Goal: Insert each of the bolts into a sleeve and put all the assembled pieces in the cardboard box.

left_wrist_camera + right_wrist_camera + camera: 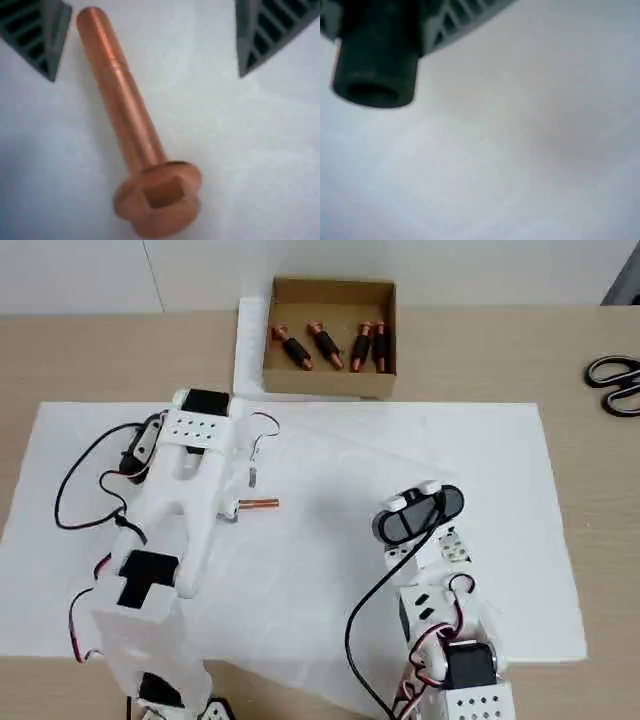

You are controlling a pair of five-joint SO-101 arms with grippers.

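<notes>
Now my left tool (146,74) sits apart astride the centre-left bolt (258,503) to grab it, my right tool (418,512) clamped on a sleeve (375,70) to receive it.

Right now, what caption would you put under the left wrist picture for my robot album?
A copper bolt lies on white paper, framed by the open left end effector.

Copper bolt (130,130), black sleeve (375,75), brown cardboard box (325,384).
</notes>
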